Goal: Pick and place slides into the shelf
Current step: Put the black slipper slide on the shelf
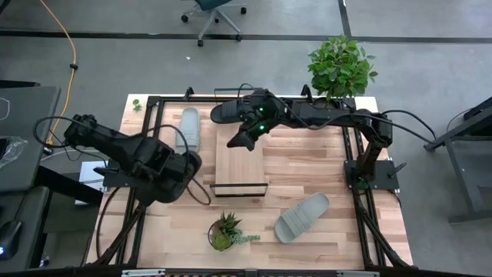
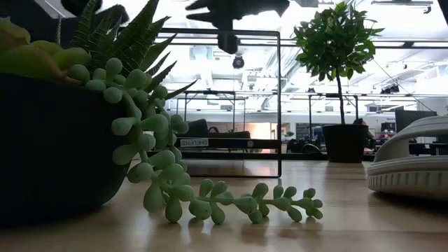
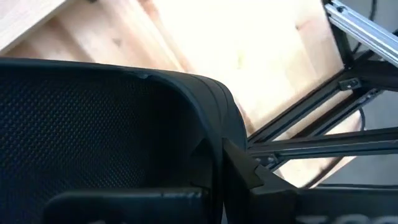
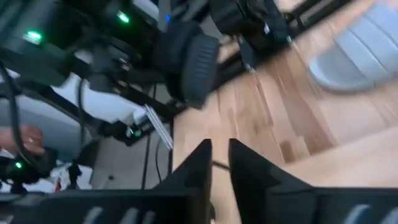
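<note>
My left gripper (image 1: 187,166) is at the left of the shelf (image 1: 240,161) and is shut on a black slide (image 3: 93,124), which also shows in the right wrist view (image 4: 196,62). My right gripper (image 1: 240,138) hangs over the shelf's far end, its fingers (image 4: 198,163) close together with nothing between them. A second black slide (image 1: 227,112) lies by the table's far edge, under the right arm. One grey slide (image 1: 188,127) lies flat at the far left. The other grey slide (image 1: 301,217) lies flat at the near right. My left gripper holds the black slide, whose dotted surface (image 3: 99,112) fills its wrist view. The slide and the gripper's own body hide the fingers and the place of contact. In the right wrist view the slide (image 4: 196,62) is lifted clear of the table.
A small potted succulent (image 1: 224,232) stands near the table's near edge, in front of the shelf. A larger potted plant (image 1: 340,68) stands at the far right corner. Black frame rails (image 1: 357,165) run along the table's sides.
</note>
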Tool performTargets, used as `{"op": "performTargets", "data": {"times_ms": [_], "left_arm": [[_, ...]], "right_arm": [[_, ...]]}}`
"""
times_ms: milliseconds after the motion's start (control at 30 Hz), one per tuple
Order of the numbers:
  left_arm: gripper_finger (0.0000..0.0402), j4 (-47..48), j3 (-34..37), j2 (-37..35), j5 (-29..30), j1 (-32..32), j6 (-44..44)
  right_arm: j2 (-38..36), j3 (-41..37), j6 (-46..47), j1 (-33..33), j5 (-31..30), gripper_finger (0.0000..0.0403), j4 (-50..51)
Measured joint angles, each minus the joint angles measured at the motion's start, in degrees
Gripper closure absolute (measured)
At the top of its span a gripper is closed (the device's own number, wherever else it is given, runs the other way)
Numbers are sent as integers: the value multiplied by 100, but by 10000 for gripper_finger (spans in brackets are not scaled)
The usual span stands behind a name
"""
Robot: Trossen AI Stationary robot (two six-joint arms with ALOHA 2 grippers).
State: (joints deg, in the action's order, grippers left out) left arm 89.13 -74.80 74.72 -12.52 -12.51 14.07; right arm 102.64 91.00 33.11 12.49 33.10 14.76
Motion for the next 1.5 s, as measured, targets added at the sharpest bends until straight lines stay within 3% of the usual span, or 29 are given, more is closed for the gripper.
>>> {"op": "performTargets", "data": {"times_ms": [233,400,700,1100,1333,1500], "left_arm": [[397,93,-48,-2,108,842,763],[399,92,-48,-2,145,1401,1297],[399,91,-245,3,390,1866,1940],[399,79,-734,112,616,1864,2216],[398,85,-738,561,707,1864,2446],[399,86,-741,728,851,1864,2607]], "right_arm": [[1,0,311,0,-634,263,-304],[-1,0,476,26,-980,229,-378],[-1,0,890,26,-1243,224,-1014],[1,0,861,58,-1264,223,-1263],[1,0,717,142,-1557,202,-1488],[1,0,985,337,-1201,191,-1521]]}}
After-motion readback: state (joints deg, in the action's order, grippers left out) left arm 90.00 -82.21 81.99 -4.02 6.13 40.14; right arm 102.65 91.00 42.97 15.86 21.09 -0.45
